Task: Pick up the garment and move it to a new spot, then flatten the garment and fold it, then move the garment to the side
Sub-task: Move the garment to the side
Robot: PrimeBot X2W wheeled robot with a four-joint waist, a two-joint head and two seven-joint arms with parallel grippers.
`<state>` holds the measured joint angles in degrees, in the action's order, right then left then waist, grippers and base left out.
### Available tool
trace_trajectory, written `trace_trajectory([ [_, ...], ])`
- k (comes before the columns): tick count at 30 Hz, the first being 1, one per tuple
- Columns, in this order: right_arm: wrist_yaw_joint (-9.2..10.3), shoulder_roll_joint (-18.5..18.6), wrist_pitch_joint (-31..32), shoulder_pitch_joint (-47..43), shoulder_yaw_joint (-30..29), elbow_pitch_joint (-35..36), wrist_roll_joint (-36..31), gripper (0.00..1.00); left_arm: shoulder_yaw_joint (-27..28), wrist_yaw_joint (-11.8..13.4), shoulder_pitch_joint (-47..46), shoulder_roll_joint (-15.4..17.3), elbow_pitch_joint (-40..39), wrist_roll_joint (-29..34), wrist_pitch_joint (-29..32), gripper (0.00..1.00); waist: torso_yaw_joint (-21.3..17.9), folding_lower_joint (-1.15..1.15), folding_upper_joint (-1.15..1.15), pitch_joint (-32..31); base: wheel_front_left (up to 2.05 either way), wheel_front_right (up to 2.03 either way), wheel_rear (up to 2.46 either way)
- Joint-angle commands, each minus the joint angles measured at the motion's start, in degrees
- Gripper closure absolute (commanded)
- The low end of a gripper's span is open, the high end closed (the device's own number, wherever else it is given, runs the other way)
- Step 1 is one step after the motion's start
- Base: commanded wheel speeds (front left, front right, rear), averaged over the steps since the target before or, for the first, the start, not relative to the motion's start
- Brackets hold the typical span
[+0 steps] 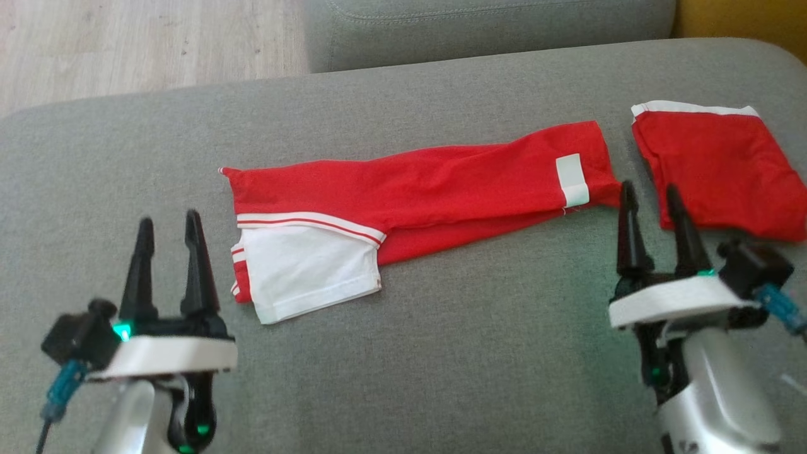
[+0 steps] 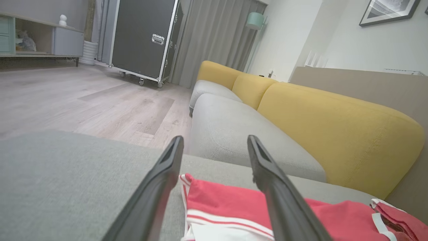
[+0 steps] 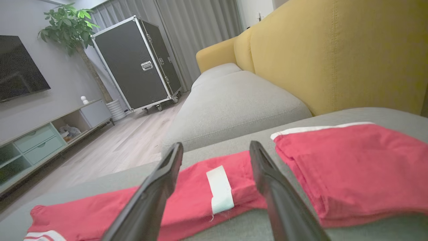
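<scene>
Here the long red-and-white cloth garment (image 1: 416, 189) lies stretched across the grey fabric sofa seat (image 1: 441, 353). The left claw (image 1: 169, 218) and right claw (image 1: 649, 186) hover spread open, empty, beside its ends.

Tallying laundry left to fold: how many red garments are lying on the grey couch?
2: a long red-and-white garment stretched across the middle, and a folded red garment at the right, apart from it.

Left hand (image 1: 169, 219) low on the left, fingers parted, pointing up, gripping nothing. Right hand (image 1: 649, 186) out on the right, fingers spread just as wide, empty too, its pale forearm (image 1: 719, 403) angling in from below.
</scene>
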<state>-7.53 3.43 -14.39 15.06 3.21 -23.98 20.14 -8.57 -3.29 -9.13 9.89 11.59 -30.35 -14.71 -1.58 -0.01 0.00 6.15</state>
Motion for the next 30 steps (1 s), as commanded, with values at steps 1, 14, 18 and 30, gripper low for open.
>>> trace_trajectory([
  [1,0.04,-0.5,-0.6,2.1,2.1,2.8,0.6,0.0,3.3,-0.7,-1.7,0.2,-1.5,1.3,-0.3,0.0,0.0,0.01,0.0,0.1,0.0,0.0,0.0],
  [14,0.04,-0.5,0.1,8.0,-1.5,-4.4,-6.3,0.0,4.8,-4.1,-4.3,-3.5,0.7,6.2,-0.3,0.0,2.1,0.01,0.0,4.0,0.0,0.0,0.0],
  [18,0.04,-0.5,2.8,12.3,-4.6,-10.7,-5.8,0.0,3.9,-4.2,-5.4,-3.5,0.9,6.3,-0.3,0.0,3.0,0.01,0.0,5.6,0.0,0.0,0.0],
  [30,0.04,-0.6,7.2,24.6,-21.5,-30.9,-21.9,0.0,0.4,-4.2,-8.6,-2.5,0.6,4.5,-0.3,0.0,6.5,0.01,0.0,9.9,0.0,0.0,0.0],
])
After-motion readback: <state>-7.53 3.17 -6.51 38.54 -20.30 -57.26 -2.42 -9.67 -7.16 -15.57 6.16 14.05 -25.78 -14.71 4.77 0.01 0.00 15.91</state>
